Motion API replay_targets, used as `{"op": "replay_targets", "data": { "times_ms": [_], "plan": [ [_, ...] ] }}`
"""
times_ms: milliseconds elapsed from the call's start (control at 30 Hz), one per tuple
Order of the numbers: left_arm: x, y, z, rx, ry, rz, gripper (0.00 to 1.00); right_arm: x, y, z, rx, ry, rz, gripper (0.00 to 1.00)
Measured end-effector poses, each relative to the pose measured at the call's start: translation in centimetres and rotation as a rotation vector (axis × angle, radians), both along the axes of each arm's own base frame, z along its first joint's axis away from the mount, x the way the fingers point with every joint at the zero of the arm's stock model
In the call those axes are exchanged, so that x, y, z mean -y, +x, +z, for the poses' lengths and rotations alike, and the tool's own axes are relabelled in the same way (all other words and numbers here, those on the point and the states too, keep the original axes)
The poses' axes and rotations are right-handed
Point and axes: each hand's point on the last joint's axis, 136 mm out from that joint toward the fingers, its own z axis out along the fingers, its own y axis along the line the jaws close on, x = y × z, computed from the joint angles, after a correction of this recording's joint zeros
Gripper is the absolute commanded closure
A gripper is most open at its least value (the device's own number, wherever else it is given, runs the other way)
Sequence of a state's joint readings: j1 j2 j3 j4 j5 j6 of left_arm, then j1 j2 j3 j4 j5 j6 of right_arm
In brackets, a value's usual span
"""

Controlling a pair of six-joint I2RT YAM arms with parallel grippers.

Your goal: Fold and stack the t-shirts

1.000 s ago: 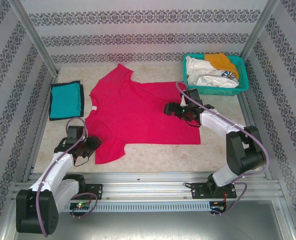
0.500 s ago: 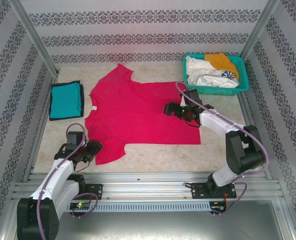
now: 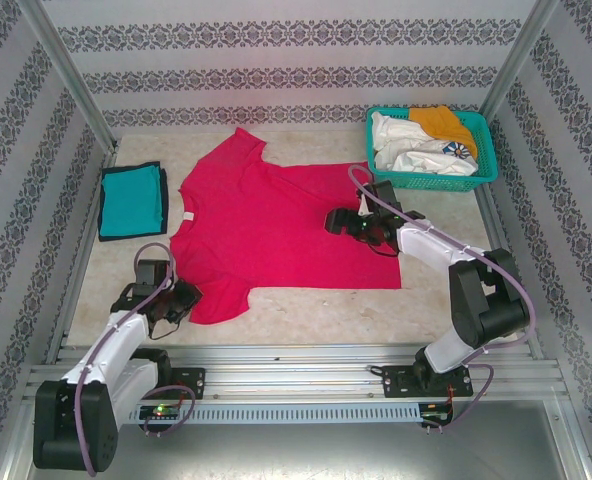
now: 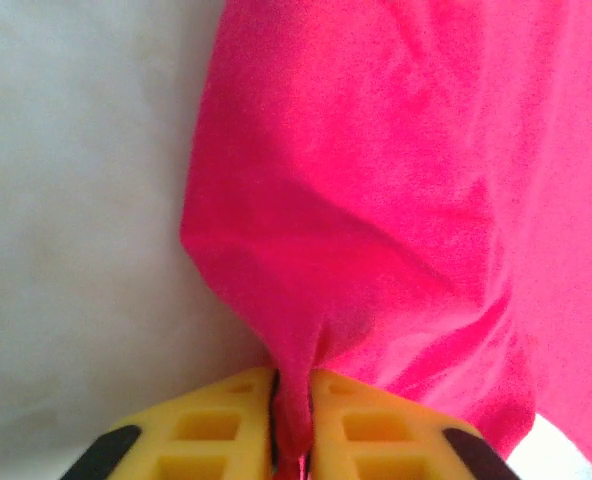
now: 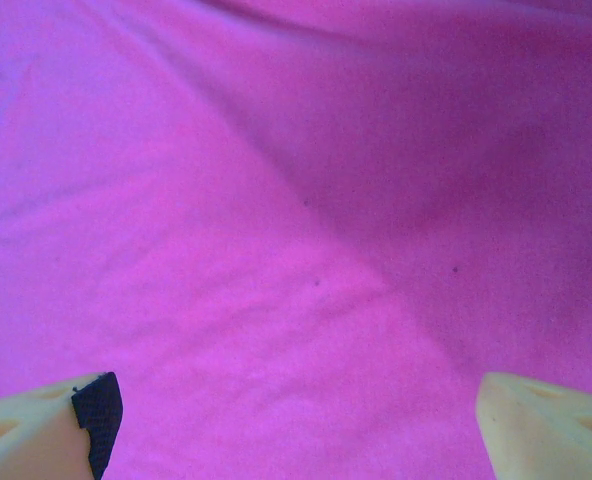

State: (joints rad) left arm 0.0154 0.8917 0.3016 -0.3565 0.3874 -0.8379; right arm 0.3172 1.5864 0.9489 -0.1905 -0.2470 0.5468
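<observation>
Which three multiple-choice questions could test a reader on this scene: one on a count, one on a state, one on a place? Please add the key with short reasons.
1. How many t-shirts lie on the table outside the basket? A. one B. two C. four
2. The left tool is: A. open above bare table B. shut on a sleeve of the pink t-shirt C. shut on the basket's rim
3. The folded teal t-shirt lies: A. inside the basket B. on top of the pink t-shirt C. left of the pink t-shirt
Key: 1 B, the pink one and the teal one lie there; 2 B, pink cloth is pinched in it; 3 C, it rests apart near the table's left edge.
</observation>
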Motion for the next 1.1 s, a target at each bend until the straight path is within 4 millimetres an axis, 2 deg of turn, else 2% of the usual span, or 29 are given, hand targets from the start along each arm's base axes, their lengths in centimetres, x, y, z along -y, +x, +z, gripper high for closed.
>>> {"op": "replay_targets", "data": {
  "times_ms": [133, 233, 400, 467, 567, 700, 867, 1100],
  "plan": [
    [0.0, 0.0, 0.4, 0.015, -0.003, 0.002, 1.00, 0.4, -0.5, -0.3, -0.009, -0.010, -0.013, 0.09],
    [0.1, -0.2, 0.8, 0.024, -0.008, 0.004, 1.00, 1.3, -1.1, 0.3, 0.008, -0.021, -0.058, 0.10],
    [0.4, -0.4, 1.8, 0.054, -0.043, 0.025, 1.00, 4.4, -3.8, 1.5, 0.033, -0.043, -0.196, 0.11],
    [0.5, -0.5, 2.0, 0.056, -0.056, 0.032, 1.00, 6.2, -5.2, 1.1, 0.017, -0.053, -0.270, 0.13],
    [0.5, -0.7, 2.0, 0.048, -0.060, 0.037, 1.00, 9.1, -8.0, -0.6, -0.036, -0.083, -0.376, 0.17],
    [0.5, -1.0, 1.7, 0.025, -0.063, 0.042, 1.00, 11.6, -11.8, -3.0, -0.136, -0.122, -0.458, 0.33],
    [0.5, -1.1, 1.2, -0.008, -0.062, 0.046, 1.00, 12.0, -13.3, -4.1, -0.202, -0.148, -0.458, 0.50],
    [0.4, -0.5, 1.6, -0.017, -0.058, 0.044, 1.00, 12.2, -14.0, -5.8, -0.276, -0.183, -0.455, 0.58]
  ]
}}
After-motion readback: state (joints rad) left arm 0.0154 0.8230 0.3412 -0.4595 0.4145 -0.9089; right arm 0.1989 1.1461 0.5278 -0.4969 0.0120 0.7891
